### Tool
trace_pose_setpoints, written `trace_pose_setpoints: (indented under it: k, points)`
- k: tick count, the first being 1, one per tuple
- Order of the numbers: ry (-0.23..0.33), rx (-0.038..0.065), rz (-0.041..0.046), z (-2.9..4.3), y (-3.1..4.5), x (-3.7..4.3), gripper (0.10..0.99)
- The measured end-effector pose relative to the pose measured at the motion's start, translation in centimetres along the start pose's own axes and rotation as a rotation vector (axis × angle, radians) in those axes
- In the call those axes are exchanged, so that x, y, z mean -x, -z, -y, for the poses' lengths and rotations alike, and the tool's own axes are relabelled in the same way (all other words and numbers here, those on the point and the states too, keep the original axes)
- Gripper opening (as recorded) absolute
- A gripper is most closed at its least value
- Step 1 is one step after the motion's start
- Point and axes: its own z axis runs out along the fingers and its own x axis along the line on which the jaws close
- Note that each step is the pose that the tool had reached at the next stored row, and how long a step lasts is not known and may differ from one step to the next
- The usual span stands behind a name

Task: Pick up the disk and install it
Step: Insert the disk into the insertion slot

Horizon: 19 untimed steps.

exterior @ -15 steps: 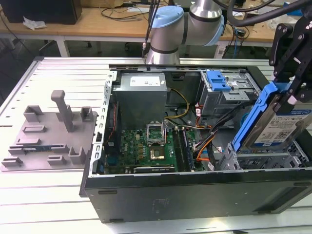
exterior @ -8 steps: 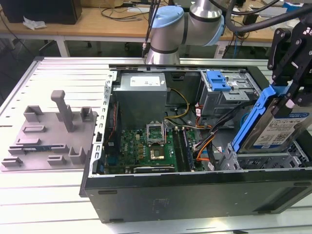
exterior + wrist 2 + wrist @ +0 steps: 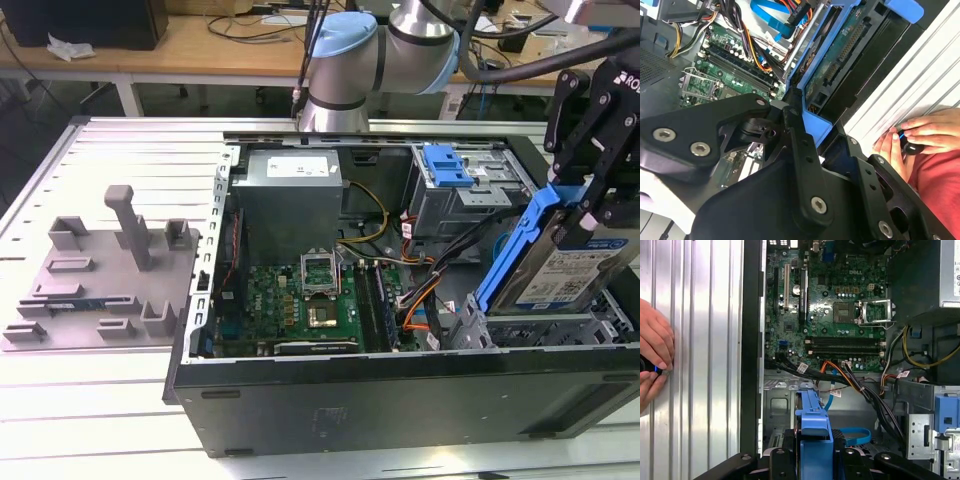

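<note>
In the exterior view, the pincer is at the exterior view's right, closed on the top edge of the disk, gripping its blue carrier bracket. The disk hangs tilted, label side facing out, with its lower end inside the lower right corner of the open computer case, which lies on the ribbed metal tabletop.

Inside the case, the green motherboard sits at centre, with the grey power-supply box above it in the frame. A silver drive cage with a blue latch lies to the upper right. Orange and black cables run between the motherboard and the disk.

A grey plastic fixture stands on the tabletop at the exterior view's left, well apart from the case.

In the second wrist view, a person's hand rests on the tabletop beside the case, holding a small dark object.
</note>
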Motion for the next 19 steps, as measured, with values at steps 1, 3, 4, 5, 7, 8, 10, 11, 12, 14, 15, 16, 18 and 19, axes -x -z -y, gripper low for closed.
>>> trace_pose_setpoints:
  k: [1,3,4,5,7,8,10,11,12,14,15,16,18,19]
  points:
    - [0.000,0.000,-0.0001,0.00,-0.08,-0.01,0.365]
    - [0.000,0.000,-0.0001,0.01,-0.43,-0.04,0.365]
    - [0.000,0.000,0.0000,0.01,-0.58,-0.07,0.365]
    - [0.000,0.000,-0.0001,0.01,-0.70,-0.10,0.365]
    - [0.000,0.000,0.0000,0.02,-0.97,-0.17,0.365]
    - [0.000,0.000,0.0001,0.02,-1.05,-0.20,0.365]
    - [0.000,0.000,0.0000,0.02,-1.21,-0.26,0.365]
    - [0.000,0.000,-0.0001,0.02,-1.29,-0.31,0.365]
    - [0.000,0.000,-0.0002,0.02,-1.37,-0.37,0.365]
    - [0.000,0.000,-0.0001,0.02,-1.57,-0.51,0.365]
    - [0.000,0.000,0.0000,0.02,-1.70,-0.60,0.365]
    - [0.000,0.000,0.0000,0.02,-1.83,-0.66,0.365]
    - [0.000,0.000,-0.0002,0.03,-2.03,-0.78,0.376]
    - [0.000,0.000,-0.0002,0.02,-2.13,-0.84,0.439]
